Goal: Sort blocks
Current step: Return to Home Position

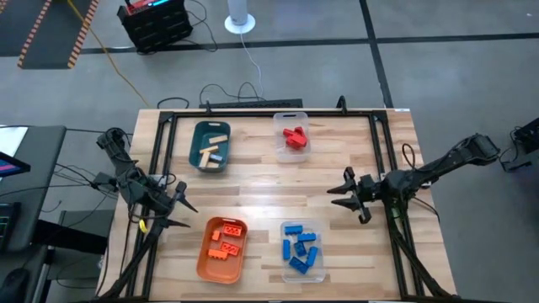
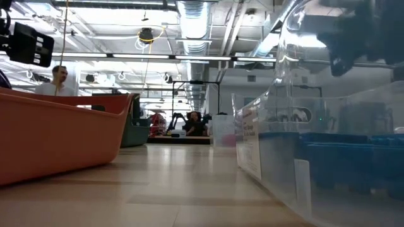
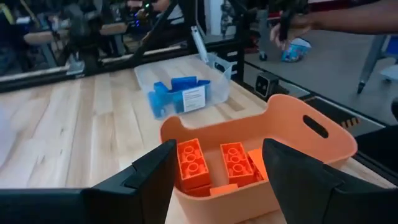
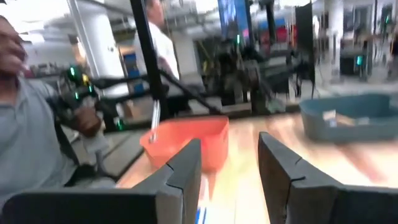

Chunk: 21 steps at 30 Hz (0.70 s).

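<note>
While at opposite sides of the table (image 1: pixel 253 181), left pincer (image 1: pixel 189 215) and right pincer (image 1: pixel 335 198) both empty, fingers apart, tips inward.

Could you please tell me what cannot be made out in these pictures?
Left wrist view: the left gripper's open fingers cover some orange plastic bricks.
Low view: the orange plastic tray's wall hides those bricks; blue plastic bricks show only as a band through the clear plastic bin.
Right wrist view: beyond the right gripper, the teal plastic tray's rim hides most light-wood pieces.
</note>
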{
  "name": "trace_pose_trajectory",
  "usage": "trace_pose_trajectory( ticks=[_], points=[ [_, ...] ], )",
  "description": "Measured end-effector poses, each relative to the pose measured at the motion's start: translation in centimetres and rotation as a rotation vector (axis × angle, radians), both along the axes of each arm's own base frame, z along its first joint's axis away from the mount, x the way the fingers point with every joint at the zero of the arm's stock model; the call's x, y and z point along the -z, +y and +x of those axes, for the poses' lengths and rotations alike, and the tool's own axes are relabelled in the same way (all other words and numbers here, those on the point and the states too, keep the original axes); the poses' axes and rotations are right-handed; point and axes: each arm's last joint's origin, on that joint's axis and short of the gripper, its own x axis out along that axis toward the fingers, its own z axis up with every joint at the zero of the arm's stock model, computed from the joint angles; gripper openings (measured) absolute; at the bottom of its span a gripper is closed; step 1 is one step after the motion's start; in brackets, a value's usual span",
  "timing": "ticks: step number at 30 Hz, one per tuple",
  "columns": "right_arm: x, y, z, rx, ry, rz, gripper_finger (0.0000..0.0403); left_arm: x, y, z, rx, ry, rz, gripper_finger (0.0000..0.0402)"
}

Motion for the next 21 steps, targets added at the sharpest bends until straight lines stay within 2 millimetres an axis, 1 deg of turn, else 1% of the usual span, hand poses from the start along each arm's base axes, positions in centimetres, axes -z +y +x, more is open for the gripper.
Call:
trace_pose_trajectory(
  ticks=[3,6,8,15,21],
  points=[
    [0.7,0.0,0.0,-0.004,0.073,0.034,0.0136,-0.3,-0.1,0.0,0.011,-0.031,-0.017,0.0231],
    [1.3,0.0,0.0,-0.004,0.146,0.085,0.0136,-1.0,-0.1,0.0,0.009,-0.068,-0.104,0.0231],
    [1.7,0.0,0.0,-0.001,0.193,0.095,0.0136,-1.1,-0.1,0.0,0.007,-0.067,-0.141,0.0231],
    [3.2,-0.1,-0.2,0.011,0.341,0.049,0.0136,-1.1,-0.1,0.0,0.013,-0.084,-0.088,0.0231],
    [4.2,-0.2,-0.5,0.020,0.439,0.017,0.0136,-1.1,-0.1,0.0,0.014,-0.088,-0.075,0.0231]
  ],
)
